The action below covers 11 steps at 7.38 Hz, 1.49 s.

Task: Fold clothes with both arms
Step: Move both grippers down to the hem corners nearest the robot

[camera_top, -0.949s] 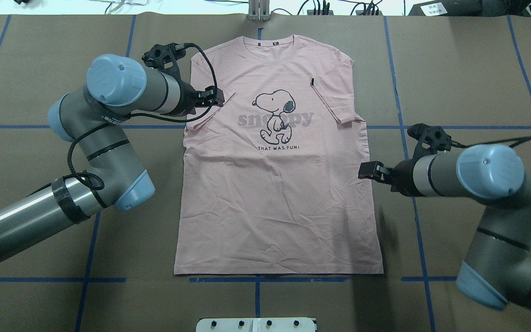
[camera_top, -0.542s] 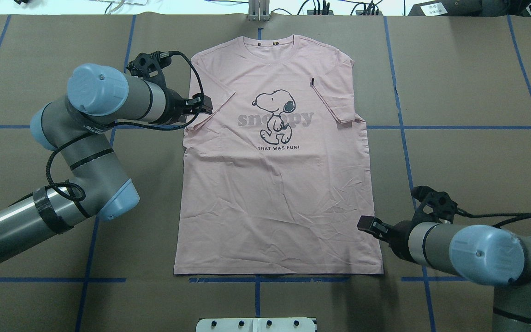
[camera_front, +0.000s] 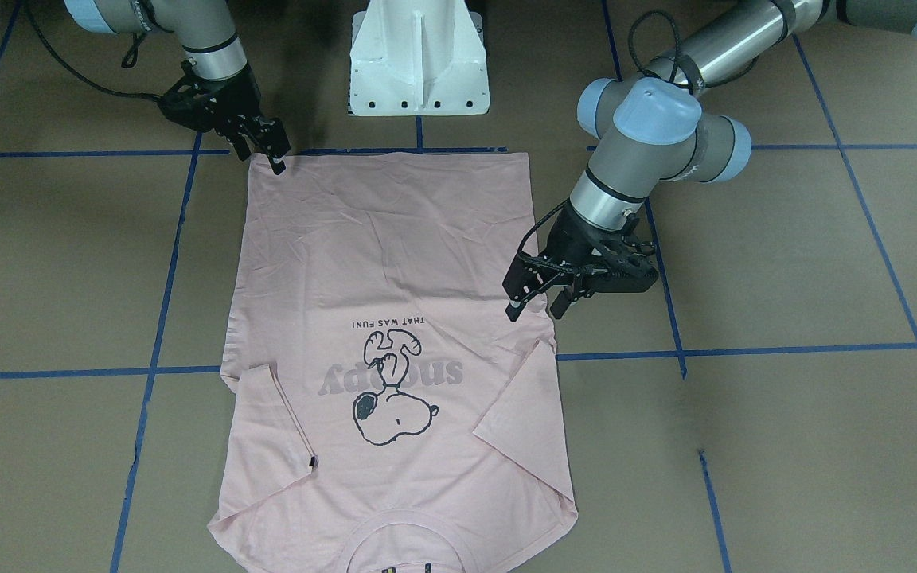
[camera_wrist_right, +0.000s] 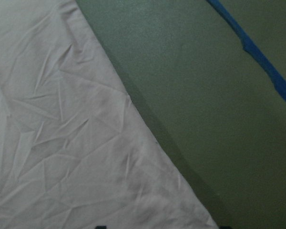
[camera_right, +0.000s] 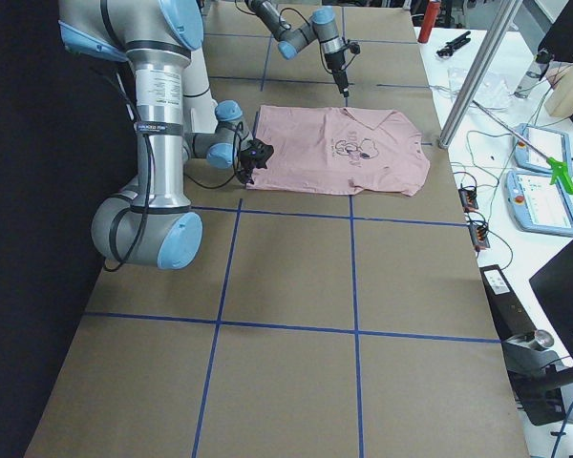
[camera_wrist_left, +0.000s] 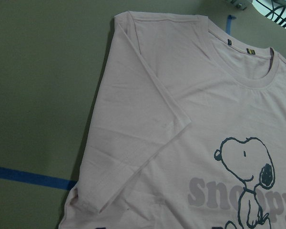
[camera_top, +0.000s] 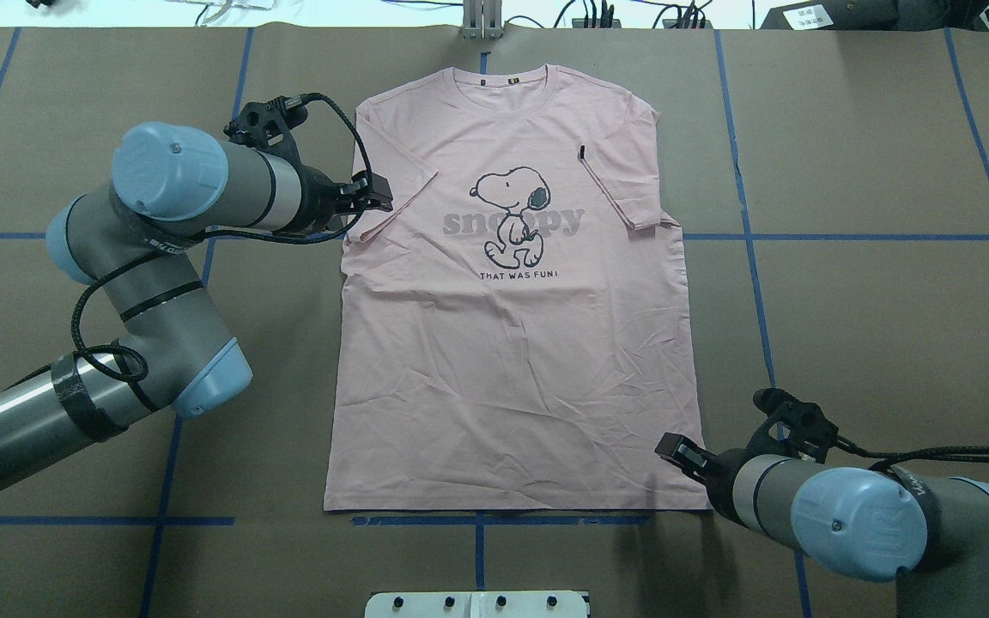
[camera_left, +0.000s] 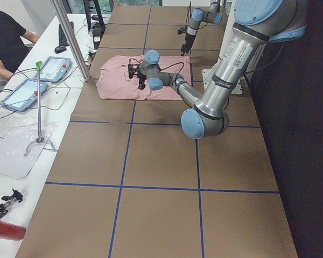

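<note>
T-shirt (camera_top: 512, 360) lies flat beneath open, seemingly empty jaws.

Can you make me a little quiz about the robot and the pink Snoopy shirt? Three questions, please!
1. True or false: the pink T-shirt lies flat on the table with its dog picture facing up.
2. Fill in the blank: the left claw is open, right by one folded-in ____ of the shirt.
3. Pick one: the right claw is closest to the shirt's A) collar, B) bottom corner, C) dog picture.

Key: 1 true; 2 sleeve; 3 B.
</note>
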Available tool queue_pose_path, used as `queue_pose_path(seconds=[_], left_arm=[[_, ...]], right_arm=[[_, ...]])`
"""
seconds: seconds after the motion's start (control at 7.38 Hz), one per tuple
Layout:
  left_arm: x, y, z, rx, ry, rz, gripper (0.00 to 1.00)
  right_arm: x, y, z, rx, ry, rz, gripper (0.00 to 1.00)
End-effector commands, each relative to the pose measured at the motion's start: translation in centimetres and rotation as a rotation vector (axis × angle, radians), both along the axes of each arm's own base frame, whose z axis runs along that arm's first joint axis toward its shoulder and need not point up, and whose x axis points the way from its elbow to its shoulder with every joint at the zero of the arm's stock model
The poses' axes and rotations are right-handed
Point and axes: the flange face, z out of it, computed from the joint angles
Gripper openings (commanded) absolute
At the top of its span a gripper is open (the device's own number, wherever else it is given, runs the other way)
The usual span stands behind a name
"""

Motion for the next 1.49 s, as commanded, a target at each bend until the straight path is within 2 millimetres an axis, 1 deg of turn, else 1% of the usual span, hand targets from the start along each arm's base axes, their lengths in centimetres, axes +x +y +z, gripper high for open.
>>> queue_pose_path(seconds=[0.0,0.14,0.41,0.54,0.68,0.81,1.08,1.22,1.36], left_arm=[[0.0,0.0,0.0,-0.002,0.001,-0.007,0.80],[0.0,0.1,0.0,-0.003,0.003,-0.005,0.80],[0.0,0.1,0.0,-0.017,0.009,-0.011,0.80],[0.1,0.0,-0.1,-0.018,0.010,-0.011,0.80],[0.3,0.1,0.1,-0.020,0.008,-0.008,0.80],[0.2,0.2,0.0,-0.019,0.010,-0.009,0.80],[0.1,0.3,-0.2,-0.032,0.019,-0.015,0.80],[-0.3,0.9,-0.8,-0.043,0.037,-0.018,0.80],[-1.3,2.7,0.0,-0.096,0.062,-0.028,0.80]], right_arm=[[-0.8,1.0,0.4,-0.017,0.010,-0.005,0.80],[-0.7,1.3,1.0,-0.020,0.022,-0.010,0.76],[-0.9,2.0,1.3,-0.032,0.050,-0.017,0.72],[-1.0,2.0,1.3,-0.037,0.049,-0.015,0.55],[-1.0,2.0,1.3,-0.042,0.047,-0.010,0.09],[-0.9,2.0,1.3,-0.043,0.045,-0.011,0.00],[-0.8,2.1,1.0,-0.043,0.041,-0.013,0.00],[-0.7,2.1,0.8,-0.044,0.038,-0.014,0.00],[-0.1,2.3,0.1,-0.045,0.024,-0.021,0.00]])
